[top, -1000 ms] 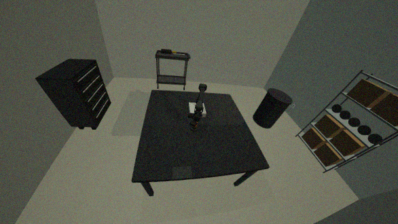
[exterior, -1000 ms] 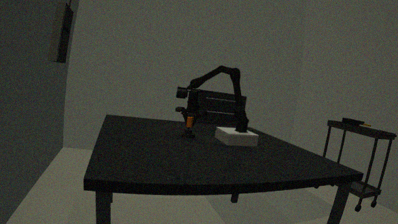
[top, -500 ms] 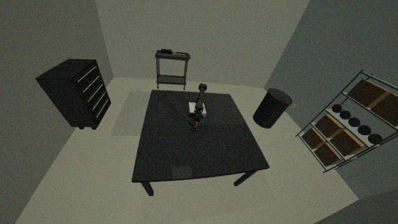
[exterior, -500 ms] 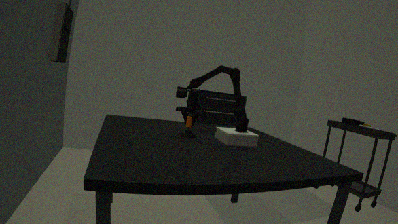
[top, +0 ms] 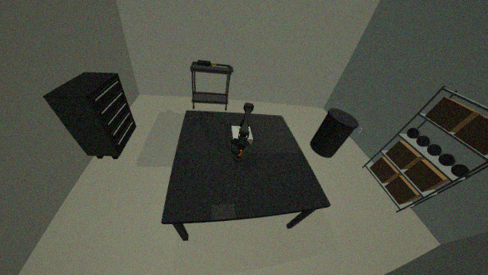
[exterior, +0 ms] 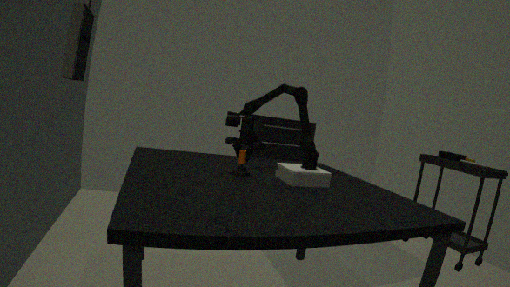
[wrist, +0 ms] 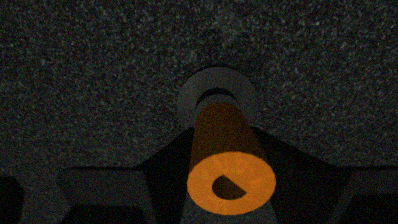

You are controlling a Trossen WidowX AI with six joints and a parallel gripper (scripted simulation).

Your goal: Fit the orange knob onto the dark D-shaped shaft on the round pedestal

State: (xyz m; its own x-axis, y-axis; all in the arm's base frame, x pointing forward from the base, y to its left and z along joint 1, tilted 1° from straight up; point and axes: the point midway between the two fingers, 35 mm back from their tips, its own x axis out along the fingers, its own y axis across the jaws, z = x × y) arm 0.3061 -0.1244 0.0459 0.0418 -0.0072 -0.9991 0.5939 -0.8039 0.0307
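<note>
My gripper [wrist: 221, 132] [exterior: 242, 155] [top: 238, 152] is shut on the orange knob [wrist: 225, 150] [exterior: 242, 156] [top: 238, 155] and holds it upright. The knob's top face shows a D-shaped hole with its flat side toward the upper right in the wrist view. The knob hangs straight above the round grey pedestal [wrist: 190, 97] [exterior: 240, 172], which stands on the dark table [top: 250, 187] [exterior: 218, 204]. The dark shaft [wrist: 216, 94] shows only as a dark arc just beyond the knob's lower end; its flat side is hidden. I cannot tell whether the knob touches the shaft.
The arm's white base block [exterior: 303, 174] [top: 236, 130] sits on the table behind the pedestal. Off the table are a black drawer cabinet [top: 93, 112], a small cart [top: 211, 83] [exterior: 463, 200], a dark bin [top: 333, 131] and a shelf rack [top: 433, 150].
</note>
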